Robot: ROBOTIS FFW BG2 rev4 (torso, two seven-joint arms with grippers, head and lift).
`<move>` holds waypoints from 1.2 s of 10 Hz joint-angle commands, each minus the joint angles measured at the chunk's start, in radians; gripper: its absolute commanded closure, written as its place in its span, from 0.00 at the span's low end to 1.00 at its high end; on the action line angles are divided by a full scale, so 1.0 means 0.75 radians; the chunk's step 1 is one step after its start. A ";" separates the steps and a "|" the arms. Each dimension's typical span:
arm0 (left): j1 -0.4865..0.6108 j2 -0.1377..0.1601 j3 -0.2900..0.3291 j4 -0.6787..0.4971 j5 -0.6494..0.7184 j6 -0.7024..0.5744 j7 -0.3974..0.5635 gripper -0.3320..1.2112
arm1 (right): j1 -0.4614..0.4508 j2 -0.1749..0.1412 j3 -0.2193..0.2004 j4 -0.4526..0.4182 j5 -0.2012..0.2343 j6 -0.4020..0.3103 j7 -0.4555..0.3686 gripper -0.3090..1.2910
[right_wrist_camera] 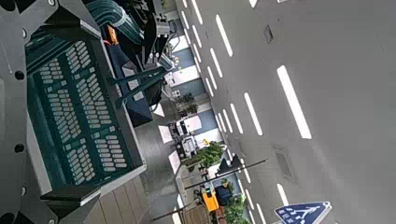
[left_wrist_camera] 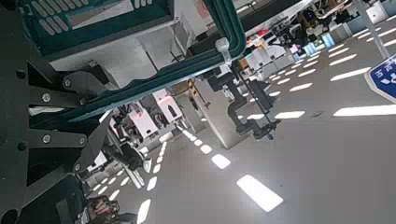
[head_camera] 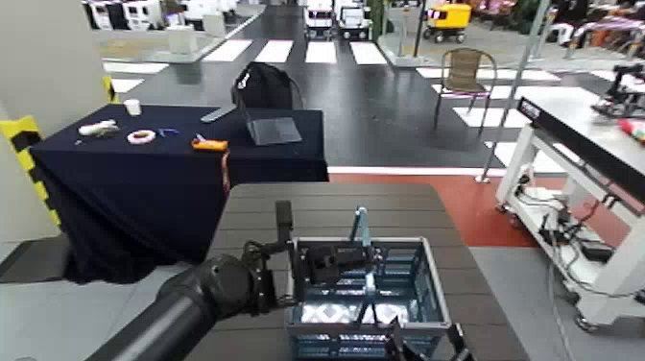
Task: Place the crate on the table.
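Note:
The blue-grey lattice crate [head_camera: 422,288] stands on the dark brown slatted table [head_camera: 326,206], near its front edge, with its thin teal handle [head_camera: 362,228] upright. My left gripper [head_camera: 338,257] reaches over the crate's left wall and is shut on the handle. In the left wrist view the teal handle bar [left_wrist_camera: 177,67] runs out from between the black fingers [left_wrist_camera: 37,140]. My right gripper [head_camera: 424,342] is at the crate's near wall, low in the head view, and is open. The right wrist view shows the lattice wall [right_wrist_camera: 79,121] between its spread fingers [right_wrist_camera: 17,103].
A navy cloth-draped table [head_camera: 144,173] with small items and a laptop stands behind on the left. A white-framed workbench [head_camera: 585,134] with cables under it stands on the right. A chair [head_camera: 465,77] is farther back.

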 commanded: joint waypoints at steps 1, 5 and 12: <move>-0.002 -0.004 -0.016 0.029 0.000 -0.023 -0.004 0.94 | 0.000 0.002 -0.002 0.003 -0.001 -0.007 0.000 0.28; 0.005 -0.006 -0.029 0.045 0.002 -0.049 -0.010 0.83 | 0.000 -0.001 0.001 0.003 -0.003 -0.011 0.000 0.28; 0.023 0.003 0.020 0.043 0.000 -0.135 -0.006 0.24 | 0.002 -0.003 -0.002 0.003 -0.012 -0.011 0.002 0.28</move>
